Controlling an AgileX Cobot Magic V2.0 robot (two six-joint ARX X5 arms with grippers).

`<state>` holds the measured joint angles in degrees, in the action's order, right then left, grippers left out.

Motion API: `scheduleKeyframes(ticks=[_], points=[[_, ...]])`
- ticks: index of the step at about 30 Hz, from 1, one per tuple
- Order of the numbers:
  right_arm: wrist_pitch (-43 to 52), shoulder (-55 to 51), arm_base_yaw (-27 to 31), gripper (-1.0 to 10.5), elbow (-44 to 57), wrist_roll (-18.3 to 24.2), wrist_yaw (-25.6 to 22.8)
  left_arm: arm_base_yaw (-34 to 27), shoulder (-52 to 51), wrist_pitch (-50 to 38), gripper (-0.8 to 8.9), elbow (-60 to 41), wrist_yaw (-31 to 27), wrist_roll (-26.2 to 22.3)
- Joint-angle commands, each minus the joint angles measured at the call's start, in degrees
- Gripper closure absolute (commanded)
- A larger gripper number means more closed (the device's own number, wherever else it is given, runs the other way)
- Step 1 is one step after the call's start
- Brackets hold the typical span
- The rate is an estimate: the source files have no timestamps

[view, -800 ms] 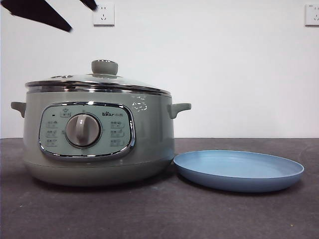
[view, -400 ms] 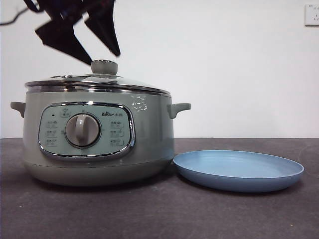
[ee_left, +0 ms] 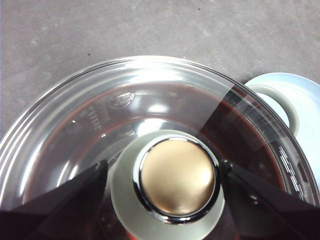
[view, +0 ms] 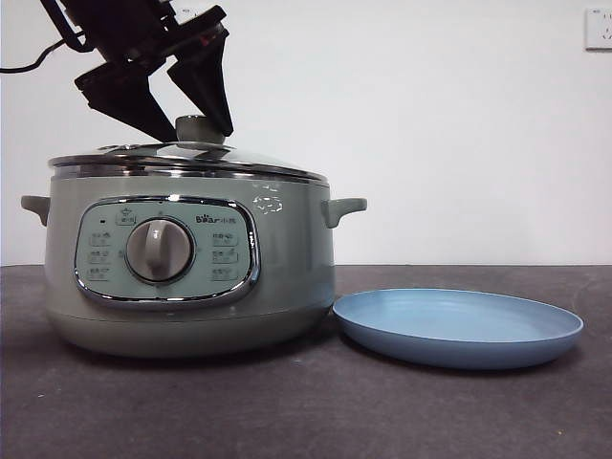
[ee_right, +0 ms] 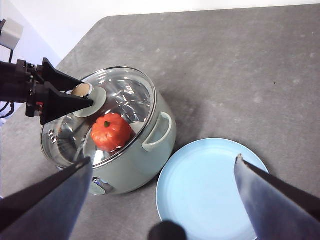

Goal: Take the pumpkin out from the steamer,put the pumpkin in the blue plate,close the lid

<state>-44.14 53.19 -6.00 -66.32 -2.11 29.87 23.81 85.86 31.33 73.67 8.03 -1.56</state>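
Left gripper (view: 188, 124) spread wide around pale green knob (ee_left: 170, 182) of glass steel-rimmed lid (view: 191, 158). Orange pumpkin (ee_right: 111, 131) inside sage-green steamer (view: 191, 277). Right gripper (ee_right: 162, 175) open, high above light-blue plate (view: 459, 327).

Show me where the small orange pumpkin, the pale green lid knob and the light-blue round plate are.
small orange pumpkin (ee_right: 111, 132), right wrist view, on its ribbed side under the glass.
pale green lid knob (ee_left: 176, 179), left wrist view, on its golden top.
light-blue round plate (view: 459, 330), front view, on its inner floor.

Pale sage-green steamer (view: 287, 268), orange-red pumpkin (ee_right: 111, 132) with dark green stem, light-blue plate (view: 459, 330), grey table (view: 306, 411).
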Motion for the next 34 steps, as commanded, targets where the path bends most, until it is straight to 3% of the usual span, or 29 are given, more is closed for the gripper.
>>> scheduleKeyframes(ticks=[1,3,13,22,30,34], points=[[0.1,0.1,-0.1,4.7,-0.2,0.1,0.0,0.2,0.3,0.2,6.33,-0.1,0.0,-2.0],[0.1,0.1,-0.1,4.7,-0.2,0.1,0.0,0.2,0.3,0.4,8.23,-0.1,0.2,-3.0],[-0.1,0.1,-0.1,4.7,-0.2,0.0,-0.1,0.2,-0.9,-0.9,8.22,-0.1,1.1,-3.0],[3.3,1.6,-2.2,4.7,-0.2,-1.5,0.2,0.2,-9.0,-3.0,8.22,-0.1,0.8,-2.9],[7.0,9.3,-11.8,4.7,-1.1,-2.1,-0.2,0.2,-19.9,-0.5,8.22,-0.1,-8.9,-3.0],[6.1,16.9,-18.2,4.7,-5.0,-1.7,-3.5,0.2,-25.5,2.4,8.22,-0.1,-15.6,-3.0]])
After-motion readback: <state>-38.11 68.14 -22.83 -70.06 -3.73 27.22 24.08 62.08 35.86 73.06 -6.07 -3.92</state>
